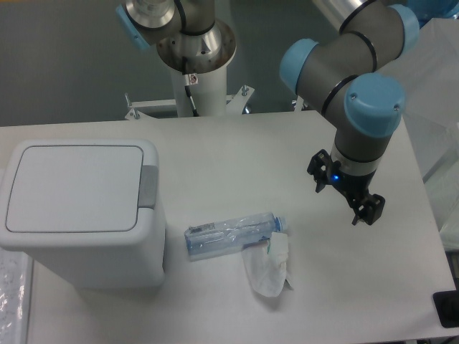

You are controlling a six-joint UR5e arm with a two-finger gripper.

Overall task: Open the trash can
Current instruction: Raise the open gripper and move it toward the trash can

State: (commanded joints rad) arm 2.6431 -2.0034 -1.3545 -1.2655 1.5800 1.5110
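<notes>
The trash can (86, 244) is a large white boxy bin at the left of the table. Its flat white lid (72, 188) lies shut, with the grey push-button tab (148, 186) on its right edge. My gripper (344, 190) hangs at the right side of the table, far to the right of the bin and touching nothing. Its two black fingers (369, 209) stand apart, so it is open and empty.
A clear plastic bottle with a blue cap (229, 233) lies on its side just right of the bin. A crumpled white wrapper (271, 269) lies beside the cap. The arm's base column (197, 79) stands at the back. A small black object (448, 309) sits at the right edge.
</notes>
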